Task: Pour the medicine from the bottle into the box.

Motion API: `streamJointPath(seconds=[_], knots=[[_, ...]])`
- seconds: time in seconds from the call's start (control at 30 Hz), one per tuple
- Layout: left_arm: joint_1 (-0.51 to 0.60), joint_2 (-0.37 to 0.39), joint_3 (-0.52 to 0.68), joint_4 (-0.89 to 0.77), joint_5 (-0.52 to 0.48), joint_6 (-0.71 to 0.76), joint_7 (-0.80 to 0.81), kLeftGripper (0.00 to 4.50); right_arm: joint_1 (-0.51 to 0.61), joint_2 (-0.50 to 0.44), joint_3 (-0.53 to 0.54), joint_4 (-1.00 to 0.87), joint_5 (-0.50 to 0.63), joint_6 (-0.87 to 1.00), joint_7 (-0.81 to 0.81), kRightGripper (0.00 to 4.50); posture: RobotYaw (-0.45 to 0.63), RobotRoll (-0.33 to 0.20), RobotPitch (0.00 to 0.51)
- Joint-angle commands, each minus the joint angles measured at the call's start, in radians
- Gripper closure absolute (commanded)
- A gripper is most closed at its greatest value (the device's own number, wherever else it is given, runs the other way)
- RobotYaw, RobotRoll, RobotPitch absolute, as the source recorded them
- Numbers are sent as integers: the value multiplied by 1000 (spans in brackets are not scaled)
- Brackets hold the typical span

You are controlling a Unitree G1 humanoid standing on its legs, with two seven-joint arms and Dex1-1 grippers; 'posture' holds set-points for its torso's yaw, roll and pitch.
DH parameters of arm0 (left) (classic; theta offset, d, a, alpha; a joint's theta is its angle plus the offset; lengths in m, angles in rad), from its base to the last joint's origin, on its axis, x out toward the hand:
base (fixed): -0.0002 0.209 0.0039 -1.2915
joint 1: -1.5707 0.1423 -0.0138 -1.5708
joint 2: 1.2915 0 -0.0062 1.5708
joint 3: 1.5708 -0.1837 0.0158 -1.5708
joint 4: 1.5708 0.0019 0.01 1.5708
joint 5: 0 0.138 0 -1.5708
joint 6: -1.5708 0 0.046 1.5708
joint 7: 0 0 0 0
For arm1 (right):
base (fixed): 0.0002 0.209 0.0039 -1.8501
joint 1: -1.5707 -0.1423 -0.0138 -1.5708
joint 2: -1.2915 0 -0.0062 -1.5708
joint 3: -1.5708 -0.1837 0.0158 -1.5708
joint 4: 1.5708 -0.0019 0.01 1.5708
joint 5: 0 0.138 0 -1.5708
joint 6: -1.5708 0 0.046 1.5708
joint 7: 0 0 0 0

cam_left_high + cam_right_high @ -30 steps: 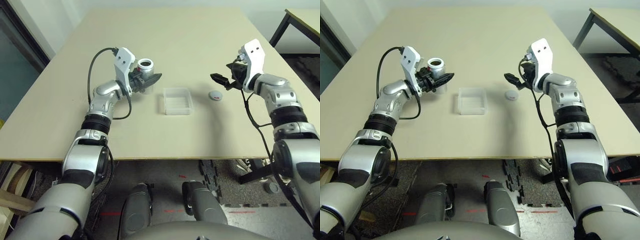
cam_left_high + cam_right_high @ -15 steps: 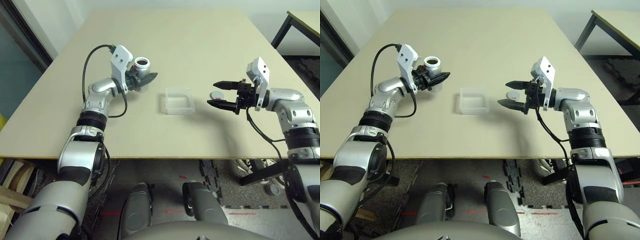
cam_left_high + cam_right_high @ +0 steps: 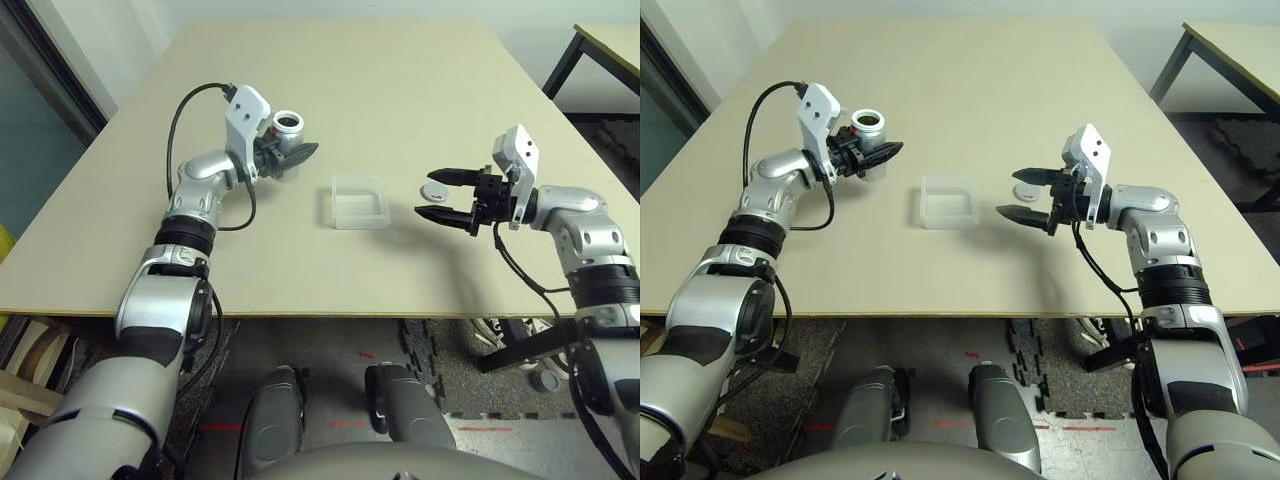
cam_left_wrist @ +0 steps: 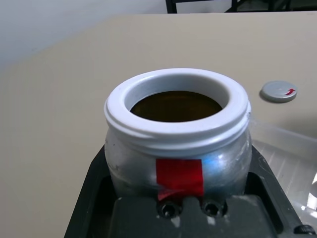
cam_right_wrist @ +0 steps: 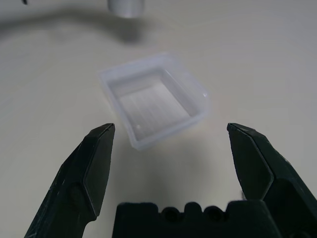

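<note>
In the left eye view the left gripper (image 3: 292,158) is clamped on the bottle (image 3: 289,131), upright and uncapped, at about ten o'clock from the box (image 3: 357,202) and well apart from it; tipped from there, I judge the pills would land on the table (image 3: 400,80). The right gripper (image 3: 438,194), jaws spread wide and empty, hovers at three o'clock of the box, near the cap (image 3: 437,190), but too high to nudge either. The left wrist view shows the bottle's open mouth, its inside too dark to show the medicine, with the cap at two o'clock. In the right wrist view the box sits empty at twelve o'clock between the spread fingers (image 5: 96,163).
</note>
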Motion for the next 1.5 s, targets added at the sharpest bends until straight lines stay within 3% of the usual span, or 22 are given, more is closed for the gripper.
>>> streamJointPath(seconds=[0.03, 0.2, 0.37, 0.6, 0.77, 0.87, 1.17, 1.4, 1.5], knots=[[-39, -5, -25, 38, 42, -23, 13, 1886, 9, -8, -5, 31, -4, -28, -2, 0, -199, 0, 47], [-81, -15, -67, 79, 113, -59, 74, 1886, 4, -1, 1, 58, -10, -49, -3, 0, -198, 0, 45], [-140, -22, -166, 137, 271, -136, 265, 1886, -10, 10, 6, 88, -17, -64, -4, 0, -195, 0, 45], [-229, -24, -547, 214, 755, -267, 769, 1886, -32, 21, 7, 127, -30, -82, -18, 0, -187, 0, 54], [-298, -53, -869, 269, 1113, -257, 1105, 1886, -42, 31, 4, 131, -26, -77, -24, 0, -185, 0, 60], [-340, -96, -1005, 312, 1251, -241, 1202, 1886, -52, 45, -3, 139, -16, -68, -29, 0, -180, 0, 63], [-442, -162, -1177, 387, 1420, -246, 1279, 1886, -75, 80, -19, 157, 5, -48, -45, 0, -188, 0, 58], [-447, -157, -1117, 401, 1357, -271, 1209, 1886, -75, 75, -4, 157, -14, -63, -42, 0, -188, 0, 58], [-432, -137, -1027, 404, 1266, -299, 1123, 1886, -72, 67, 11, 160, -33, -80, -31, 0, -183, 0, 63]])
